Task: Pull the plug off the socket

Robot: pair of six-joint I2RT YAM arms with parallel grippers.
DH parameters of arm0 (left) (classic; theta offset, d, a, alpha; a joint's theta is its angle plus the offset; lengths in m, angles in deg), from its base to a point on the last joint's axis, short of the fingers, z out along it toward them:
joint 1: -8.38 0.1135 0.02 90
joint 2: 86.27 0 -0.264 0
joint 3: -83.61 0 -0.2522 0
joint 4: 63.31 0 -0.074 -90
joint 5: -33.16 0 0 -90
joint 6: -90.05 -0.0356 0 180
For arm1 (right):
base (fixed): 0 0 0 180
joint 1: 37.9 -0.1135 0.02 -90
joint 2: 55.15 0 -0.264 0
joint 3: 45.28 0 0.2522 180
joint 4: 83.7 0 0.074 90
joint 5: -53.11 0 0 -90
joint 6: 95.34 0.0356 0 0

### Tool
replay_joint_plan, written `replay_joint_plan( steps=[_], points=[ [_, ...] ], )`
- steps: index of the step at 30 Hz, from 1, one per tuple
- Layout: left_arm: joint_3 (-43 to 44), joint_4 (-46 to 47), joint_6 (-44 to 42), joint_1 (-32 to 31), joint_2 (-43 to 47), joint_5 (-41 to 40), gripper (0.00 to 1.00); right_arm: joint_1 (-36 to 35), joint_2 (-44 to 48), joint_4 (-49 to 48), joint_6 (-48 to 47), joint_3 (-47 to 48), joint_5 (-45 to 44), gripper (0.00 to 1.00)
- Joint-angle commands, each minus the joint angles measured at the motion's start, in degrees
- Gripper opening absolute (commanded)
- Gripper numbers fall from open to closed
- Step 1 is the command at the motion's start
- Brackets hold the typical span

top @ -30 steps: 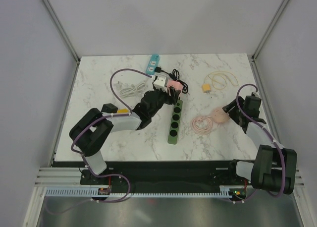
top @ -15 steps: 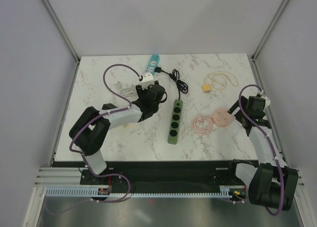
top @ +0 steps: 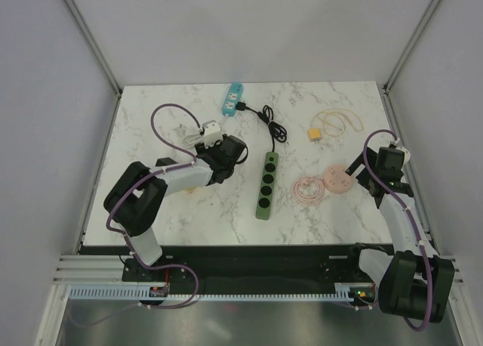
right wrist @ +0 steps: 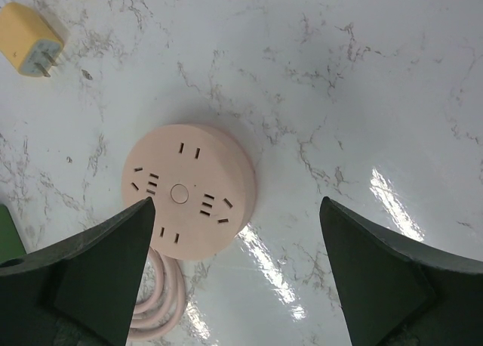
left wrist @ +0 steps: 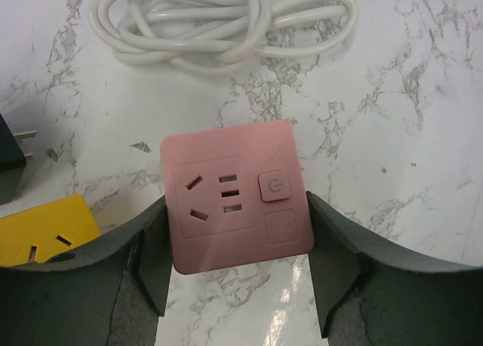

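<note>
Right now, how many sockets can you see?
5: teal strip at the back, green strip mid-table, round pink socket below the right gripper, square pink socket in the left gripper, yellow socket beside it. The left arm may hide more.

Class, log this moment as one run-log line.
left tool: shut on pink square socket | right tool: open above round pink socket

Carried the pink socket, clamped in the left gripper, away from the far end of the green power strip toward the tabletop's left edge. Drew the right gripper back off the round pink socket toward the right edge and spread its jaws wide.
</note>
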Motion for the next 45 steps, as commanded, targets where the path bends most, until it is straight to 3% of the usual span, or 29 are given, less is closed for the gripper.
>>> replay_joint_plan(
  steps=[1, 6, 12, 17, 19, 26, 33, 36, 37, 41, 45],
  points=[
    [0.45, 0.06, 5.10, 1.97, 2.45, 0.57, 0.04, 0.01, 0.42, 0.02, -1.14, -0.18, 0.32, 0.98],
    [0.01, -0.03, 6.16, 4.34, 2.28, 3.66, 0.10, 0.01, -0.19, -0.68, -0.96, -0.53, 1.20, 0.98],
    [0.01, -0.12, 6.51, 4.78, 2.01, 4.28, 0.57, -0.34, -0.19, -1.29, -0.70, -1.41, 1.73, 0.98],
    [0.36, -0.29, 6.60, 4.78, 1.83, 4.19, 0.81, -1.75, -0.19, -1.47, -0.52, -1.94, 1.64, 0.98],
    [0.36, -0.47, 6.69, 4.78, 1.83, 4.01, 0.97, -2.45, -0.11, -1.47, -0.43, -2.03, 1.38, 0.98],
    [0.97, -0.56, 5.37, 4.70, 2.18, 4.10, 1.00, -3.95, 0.25, -1.47, -0.43, -2.20, 0.58, 0.98],
    [3.44, 0.58, -1.82, 1.89, 4.64, 4.36, 1.00, -6.49, 0.95, -1.38, -1.75, -1.42, 2.78, 0.98],
    [4.06, 1.64, -8.50, -2.05, 9.37, 6.03, 1.00, -11.49, 3.40, -0.95, -3.50, 0.52, 4.89, 0.98],
    [3.44, 2.77, -9.91, -3.03, 10.61, 6.73, 1.00, -16.03, 3.76, -0.60, -3.42, 1.04, 4.46, 0.98],
    [-3.22, 4.79, -11.87, -6.37, 19.04, 19.35, 1.00, -25.73, 5.61, 0.02, -1.06, 2.63, 2.43, 0.98],
    [-20.14, 13.49, -8.61, -9.19, 31.69, 31.94, 1.00, -37.06, 6.66, -1.90, 3.42, 0.97, -2.03, 0.98]
  ],
)
